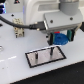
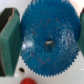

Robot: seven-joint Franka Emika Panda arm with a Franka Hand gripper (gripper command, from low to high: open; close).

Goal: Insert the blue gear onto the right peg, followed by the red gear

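1. Gripper [image 1: 59, 38] clamped on the blue gear [image 1: 60, 39] — in the wrist view the two green pads [image 2: 8, 42] press the toothed rim from opposite sides, the gear [image 2: 48, 41] filling the span between them. Gripping by the rim leaves the hub hole unobstructed, which I judge is the point: the bore has to drop over a pin.

2. Position: gear held in the air, above the right end of the grey plate [image 1: 46, 56] in the exterior view, clear of its surface. Two thin dark pins stand on the plate; the right peg [image 1: 52, 51] sits just below and slightly left of the gear — not yet threaded, by my reading.

3. Blue gear, appearance: bright blue, flat, fine teeth all round, a small dark centre hole. Face looks slightly speckled, though the picture is blurred.

4. Red gear [image 2: 27, 80]: only a small red patch at the wrist view's edge past the blue rim; a little red shows in the exterior view too. Probably waiting its turn.
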